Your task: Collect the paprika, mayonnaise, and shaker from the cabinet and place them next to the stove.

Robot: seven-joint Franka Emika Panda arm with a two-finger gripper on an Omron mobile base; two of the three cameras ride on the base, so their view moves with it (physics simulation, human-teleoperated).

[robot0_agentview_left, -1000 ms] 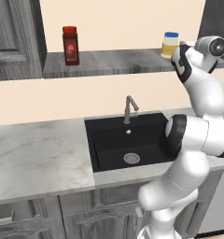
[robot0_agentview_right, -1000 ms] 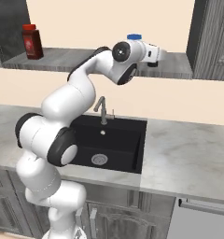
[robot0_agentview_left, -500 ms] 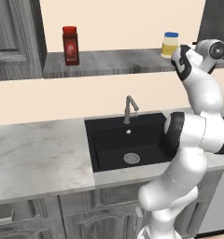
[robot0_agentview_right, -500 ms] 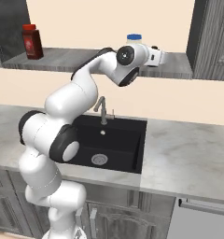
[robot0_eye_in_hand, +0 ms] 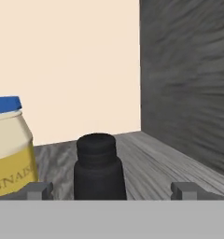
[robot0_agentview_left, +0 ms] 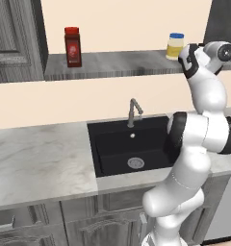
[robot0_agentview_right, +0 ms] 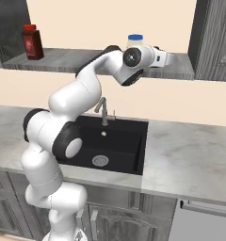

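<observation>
Just starting; gripper wide open, holding nothing, with shaker between its tips; paprika, mayonnaise and shaker all on cabinet shelf; none moved yet.

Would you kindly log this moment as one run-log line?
gripper: open, straddling shaker | mayonnaise: beside shaker | paprika: on shelf

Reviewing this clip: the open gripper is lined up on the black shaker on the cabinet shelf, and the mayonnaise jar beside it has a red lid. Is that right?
Not quite. The mayonnaise has a blue lid, not red, as the hand view shows. The rest holds: the open gripper is lined up on the black shaker on the cabinet shelf, with the jar beside it.
</observation>
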